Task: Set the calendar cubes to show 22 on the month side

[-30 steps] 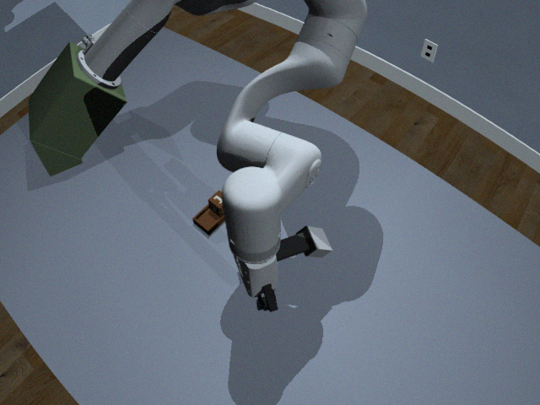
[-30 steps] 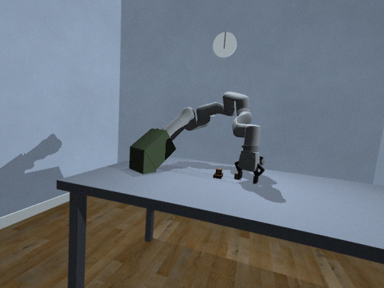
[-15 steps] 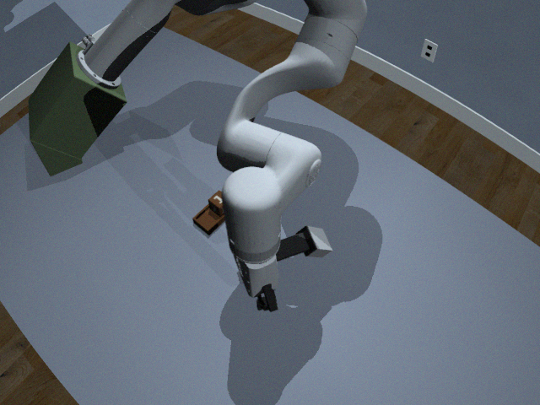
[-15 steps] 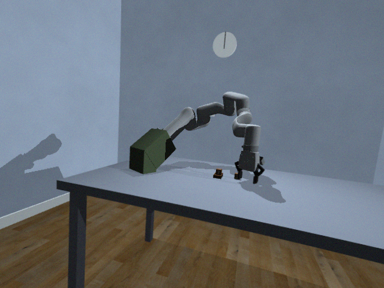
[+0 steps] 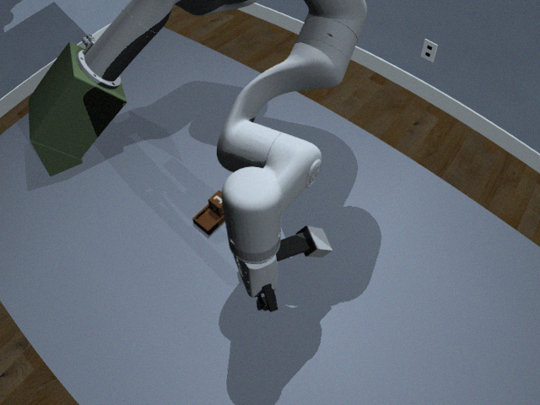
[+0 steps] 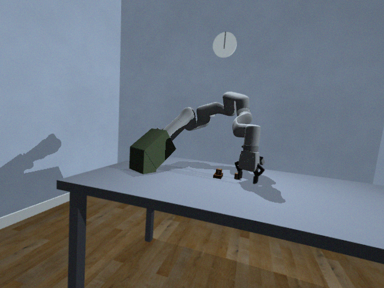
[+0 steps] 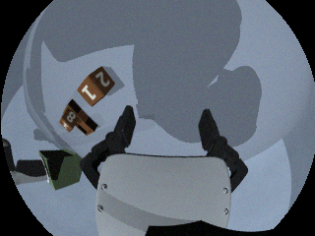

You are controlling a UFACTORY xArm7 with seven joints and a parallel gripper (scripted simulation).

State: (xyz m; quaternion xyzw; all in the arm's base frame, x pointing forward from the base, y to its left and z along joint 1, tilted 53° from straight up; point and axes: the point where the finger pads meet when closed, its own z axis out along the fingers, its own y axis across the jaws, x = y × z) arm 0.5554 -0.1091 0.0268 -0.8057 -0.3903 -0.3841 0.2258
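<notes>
Gripper point(image 7: 164, 128) hangs low over the grey table point(image 6: 192, 198), fingers spread wide, nothing between them. Released.

Brown tray point(image 5: 204, 219) lies flat near the middle of the table, on the side toward the green pedestal point(image 5: 56, 121) in the far corner. One cube point(image 5: 215, 201) stands in the tray at its end nearest the arm; the other half of the tray floor is bare.

Second cube point(image 7: 97, 86) sits on the table outside the tray, just beside the gripper's finger. A white "2" and "1" show on its faces in the wrist view, tilted.
</notes>
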